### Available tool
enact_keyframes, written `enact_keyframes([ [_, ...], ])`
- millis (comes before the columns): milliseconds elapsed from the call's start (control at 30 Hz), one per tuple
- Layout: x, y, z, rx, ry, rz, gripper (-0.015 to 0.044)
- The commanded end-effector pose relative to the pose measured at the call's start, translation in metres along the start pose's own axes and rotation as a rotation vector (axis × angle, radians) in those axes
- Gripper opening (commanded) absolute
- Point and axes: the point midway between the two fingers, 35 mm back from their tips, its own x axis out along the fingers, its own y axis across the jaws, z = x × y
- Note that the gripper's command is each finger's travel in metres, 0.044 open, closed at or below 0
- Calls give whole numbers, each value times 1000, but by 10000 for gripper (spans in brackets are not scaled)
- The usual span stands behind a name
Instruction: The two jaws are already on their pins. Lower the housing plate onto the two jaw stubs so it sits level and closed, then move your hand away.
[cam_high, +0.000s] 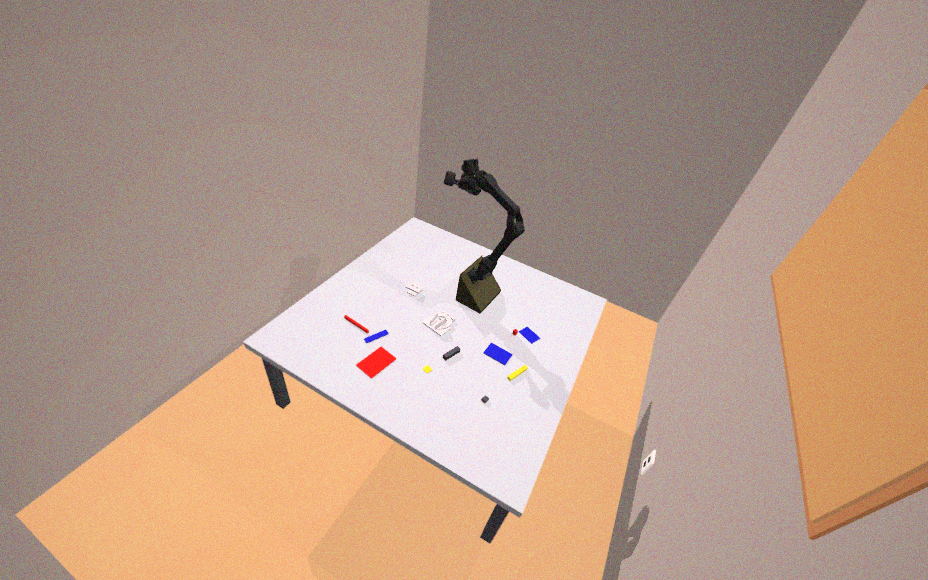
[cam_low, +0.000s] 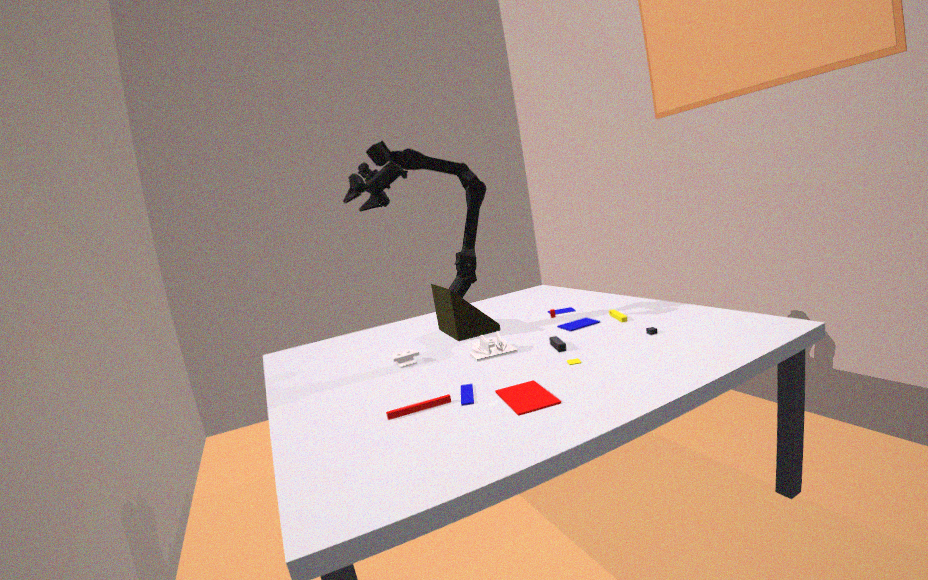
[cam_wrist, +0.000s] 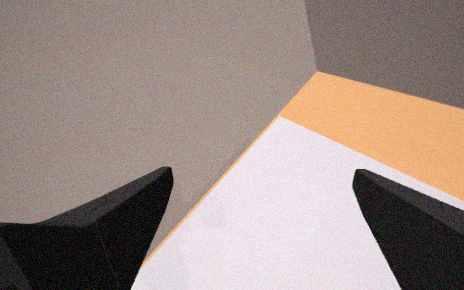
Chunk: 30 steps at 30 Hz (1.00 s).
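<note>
My gripper (cam_high: 459, 184) (cam_low: 353, 204) (cam_wrist: 260, 176) is open, with nothing between its fingers. It hangs high above the table, up and to the left of the arm's base in the exterior view. A small white piece, apparently the housing plate (cam_high: 413, 289) (cam_low: 406, 355), lies on the table left of the white base plate (cam_high: 432, 328) (cam_low: 496, 354), apart from it. White jaws (cam_high: 440, 320) (cam_low: 492, 342) stand on that base plate, in front of the arm's base. Their pins and stubs are too small to tell. Neither white part shows in the wrist view.
On the white table (cam_high: 479, 444) (cam_low: 376, 478) lie a red bar (cam_high: 355, 323) (cam_low: 418, 406), a blue bar (cam_high: 376, 336) (cam_low: 466, 394), a red square (cam_high: 376, 362) (cam_low: 528, 397), a black block (cam_high: 451, 353) (cam_low: 557, 344) and a yellow bar (cam_high: 517, 373) (cam_low: 617, 315). Walls stand behind and beside the table.
</note>
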Motion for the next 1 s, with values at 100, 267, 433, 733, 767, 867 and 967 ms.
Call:
enact_keyframes([
  [100,17,35,-41,35,108,40,440],
  [267,27,59,-73,66,190,58,440],
  [433,35,80,-108,99,275,63,440],
  [733,45,108,-173,160,427,35,440],
  [767,46,111,-181,166,444,30,440],
  [867,49,117,-203,186,494,13,440],
  [967,51,122,-226,205,543,-10,440],
])
